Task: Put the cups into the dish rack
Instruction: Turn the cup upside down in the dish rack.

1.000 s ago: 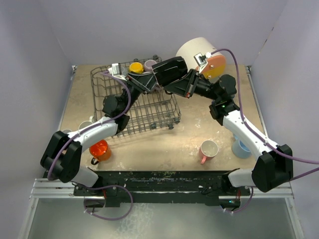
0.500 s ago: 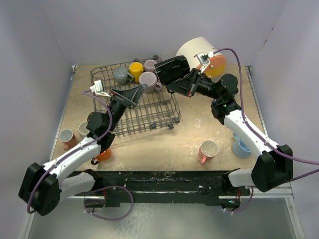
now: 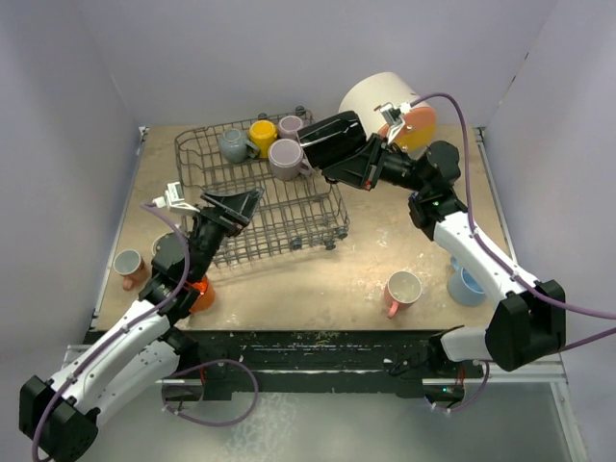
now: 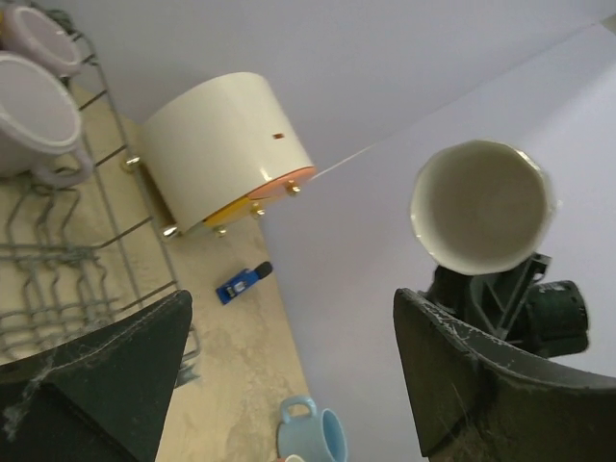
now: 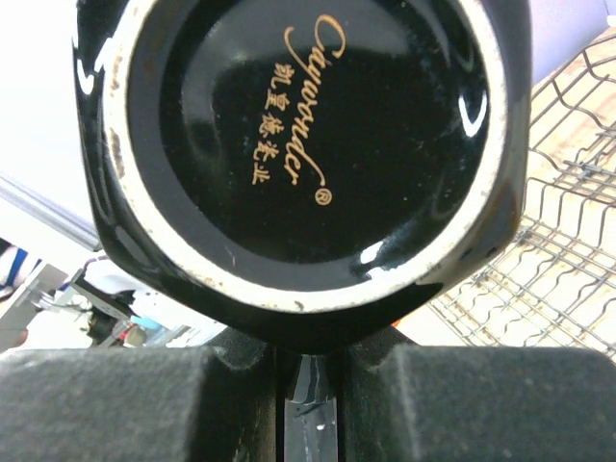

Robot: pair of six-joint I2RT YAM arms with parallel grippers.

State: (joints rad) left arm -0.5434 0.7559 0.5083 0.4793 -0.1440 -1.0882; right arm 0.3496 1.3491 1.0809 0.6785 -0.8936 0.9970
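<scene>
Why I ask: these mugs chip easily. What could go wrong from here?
1. The right hand holds the black mug much higher than the large mauve mug in the dish rack; lowering it there could bang the two together.
2. The open left hand hovers over the rack's middle, and its arm crosses above the orange mug on the table; a low reach could knock it.
</scene>
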